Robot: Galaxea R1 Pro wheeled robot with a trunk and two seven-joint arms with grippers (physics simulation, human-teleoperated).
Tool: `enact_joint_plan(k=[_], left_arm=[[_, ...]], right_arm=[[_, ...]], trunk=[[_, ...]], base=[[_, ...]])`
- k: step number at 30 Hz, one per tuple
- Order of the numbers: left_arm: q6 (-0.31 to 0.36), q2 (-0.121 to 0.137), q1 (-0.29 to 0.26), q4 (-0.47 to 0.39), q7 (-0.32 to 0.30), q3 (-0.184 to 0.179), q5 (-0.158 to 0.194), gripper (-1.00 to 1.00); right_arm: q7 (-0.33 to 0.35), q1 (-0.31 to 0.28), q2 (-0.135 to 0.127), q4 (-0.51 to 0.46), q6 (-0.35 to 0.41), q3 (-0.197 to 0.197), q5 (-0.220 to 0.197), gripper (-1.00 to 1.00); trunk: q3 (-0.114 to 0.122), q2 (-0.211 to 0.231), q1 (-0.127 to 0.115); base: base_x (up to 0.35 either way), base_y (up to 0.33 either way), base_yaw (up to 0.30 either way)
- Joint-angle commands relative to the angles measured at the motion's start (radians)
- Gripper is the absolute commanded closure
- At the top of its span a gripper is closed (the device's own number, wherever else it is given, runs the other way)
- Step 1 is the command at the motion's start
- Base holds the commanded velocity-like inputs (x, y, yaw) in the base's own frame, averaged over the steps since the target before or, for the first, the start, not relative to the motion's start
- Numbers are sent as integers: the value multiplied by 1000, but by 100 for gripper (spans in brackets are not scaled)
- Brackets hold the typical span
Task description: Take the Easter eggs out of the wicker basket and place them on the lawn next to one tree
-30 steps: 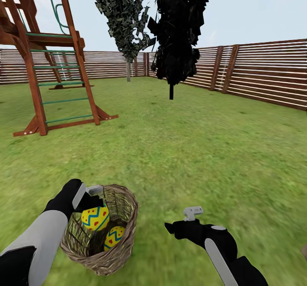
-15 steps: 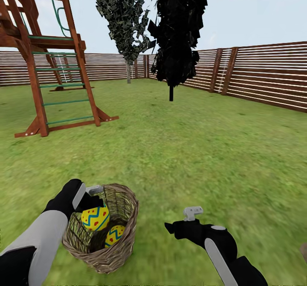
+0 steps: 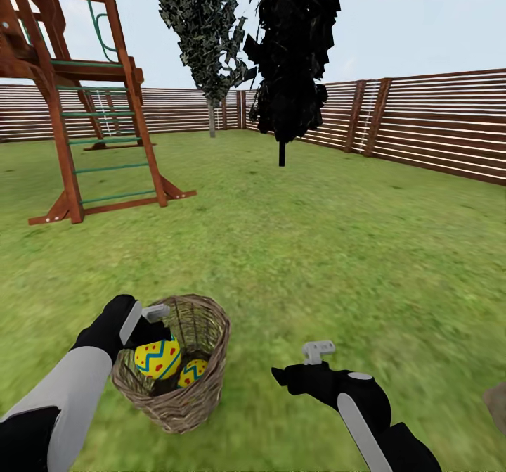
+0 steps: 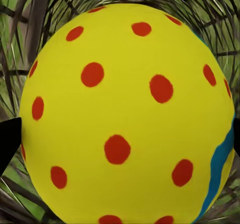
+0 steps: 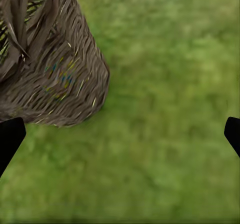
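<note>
The wicker basket (image 3: 184,402) stands on the lawn (image 3: 302,247) at the lower left of the head view. My left gripper (image 3: 153,333) reaches into it and is shut on a yellow Easter egg (image 3: 157,358) with red dots and a blue zigzag; this egg (image 4: 125,114) bulges between the dark fingertips (image 4: 7,143) in the left wrist view. A second egg (image 3: 191,372) lies lower in the basket. A third egg is hidden. My right gripper (image 3: 309,364) hangs open over bare grass to the basket's right. The right wrist view has the basket (image 5: 55,74) beside that gripper.
A wooden play frame (image 3: 77,106) with a green-runged ladder stands at the left. A near-black columnar tree (image 3: 292,50) and a grey-green one (image 3: 204,29) rise ahead. The slat fence (image 3: 436,127) rings the yard. An unclear grey-brown shape (image 3: 496,405) sits at the right edge.
The view has shifted slightly. The basket now sits a little farther off and more upright under my left gripper, which keeps its hold on the egg. The right arm has not moved.
</note>
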Motion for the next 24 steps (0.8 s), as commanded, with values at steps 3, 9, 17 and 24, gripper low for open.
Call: enact_joint_plan(k=[3, 9, 17, 24], left_arm=[[4, 0, 0, -1, 6, 2, 7, 100], [4, -3, 0, 0, 6, 2, 7, 100], [4, -4, 0, 9, 5, 2, 7, 100], [4, -8, 0, 9, 6, 2, 7, 100]], right_arm=[[-10, -1, -1, -1, 3, 2, -10, -100], [-10, -1, -1, -1, 3, 1, -10, -100], [-10, -1, -1, -1, 4, 1, -10, -100], [-11, -1, 0, -1, 4, 2, -10, -100]], trunk=[[9, 21, -12], [27, 63, -35], [52, 119, -66], [74, 168, -92]], base=[[-12, 0, 0], [-1, 0, 0], [0, 0, 0], [0, 0, 0]])
